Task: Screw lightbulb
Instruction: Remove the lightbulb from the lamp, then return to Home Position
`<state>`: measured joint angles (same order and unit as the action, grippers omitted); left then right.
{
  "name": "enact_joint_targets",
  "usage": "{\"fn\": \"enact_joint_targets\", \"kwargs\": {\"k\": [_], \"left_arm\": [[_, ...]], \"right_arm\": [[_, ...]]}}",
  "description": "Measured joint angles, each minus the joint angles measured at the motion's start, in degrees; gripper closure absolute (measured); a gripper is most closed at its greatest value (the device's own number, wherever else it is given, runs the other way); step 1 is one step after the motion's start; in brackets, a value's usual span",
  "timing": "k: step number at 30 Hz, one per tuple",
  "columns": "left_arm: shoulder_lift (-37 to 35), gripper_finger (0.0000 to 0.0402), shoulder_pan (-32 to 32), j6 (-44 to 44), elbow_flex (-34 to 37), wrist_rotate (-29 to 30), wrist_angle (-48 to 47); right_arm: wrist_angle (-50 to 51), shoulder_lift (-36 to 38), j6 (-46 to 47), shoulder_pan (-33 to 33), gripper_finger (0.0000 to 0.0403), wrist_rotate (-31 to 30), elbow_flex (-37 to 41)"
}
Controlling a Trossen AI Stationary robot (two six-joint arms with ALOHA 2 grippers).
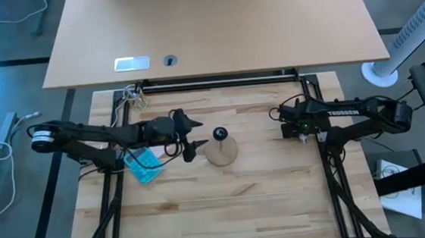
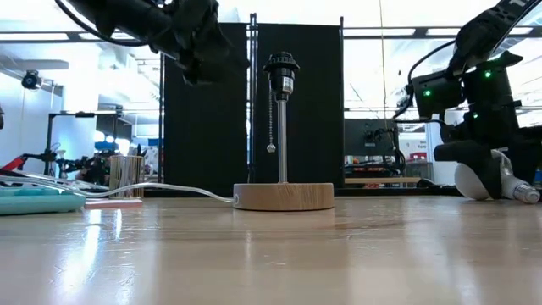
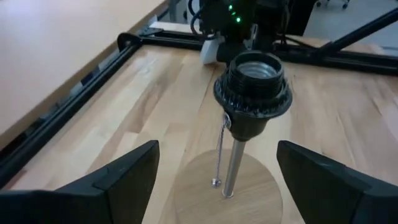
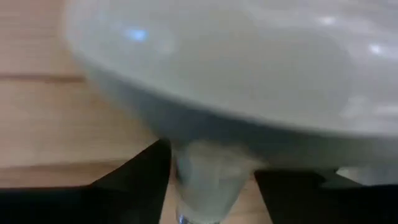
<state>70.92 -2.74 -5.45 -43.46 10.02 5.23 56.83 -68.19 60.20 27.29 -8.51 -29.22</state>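
Observation:
The lamp stand is a round wooden disc (image 1: 221, 153) with a metal stem and a black socket (image 3: 254, 87) on top, open end up. My left gripper (image 1: 197, 134) is open at socket height, just to the socket's left, its fingers apart and touching nothing. The white frosted lightbulb (image 2: 484, 180) lies on its side on the table at the right, its pale neck (image 2: 522, 194) level above the tabletop. My right gripper (image 2: 474, 161) stands over it, open around the lightbulb. In the high view the right gripper (image 1: 290, 125) hides most of the bulb. My right gripper has the lightbulb between its two open fingers where the globe tapers into the neck (image 4: 208, 177). The fingers (image 4: 134, 177) come from above, pointing down, and lie across the bulb. The globe (image 2: 474, 182) rests on the table.
A pull chain (image 3: 219, 155) hangs from the socket. A white cable (image 2: 169, 191) runs from the disc toward the left. A teal object (image 1: 144, 166) lies under the left arm. Black frame rails (image 1: 217, 80) border the wooden work area.

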Motion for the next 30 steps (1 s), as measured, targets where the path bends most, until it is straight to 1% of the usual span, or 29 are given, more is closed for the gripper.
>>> {"fn": "enact_joint_targets", "kwargs": {"k": [8, 13, 18, 21, 27, 30], "left_arm": [[-1.84, 0.0086, -0.04, 1.29, 0.0, 0.09, 1.36], [-1.77, 0.0086, -0.07, 2.0, 0.0, 0.13, 5.52], [-1.73, 0.0086, -0.07, 3.08, 0.0, 0.13, 9.32], [-1.73, 0.0086, -0.09, 3.21, 0.0, 0.13, 11.36], [-1.73, 0.0086, 0.61, 1.94, 0.0, -0.01, 12.46], [-1.84, 0.0086, 1.99, 0.91, 0.0, -2.16, 12.49]], "right_arm": [[0.53, 0.22, -1.59, 0.02, 0.0107, 0.0, -0.88], [0.5, 0.2, -1.6, 0.02, 0.0081, -0.3, -2.21], [3.35, 0.22, -0.35, 0.02, 0.0081, -0.69, -4.97], [6.34, 0.22, 0.89, 0.02, 0.0088, -2.28, -7.06], [12.58, 0.24, 1.25, -0.03, 0.0103, -2.55, -12.81], [16.79, 0.24, 1.24, -0.03, 0.011, -2.59, -16.38]]}}
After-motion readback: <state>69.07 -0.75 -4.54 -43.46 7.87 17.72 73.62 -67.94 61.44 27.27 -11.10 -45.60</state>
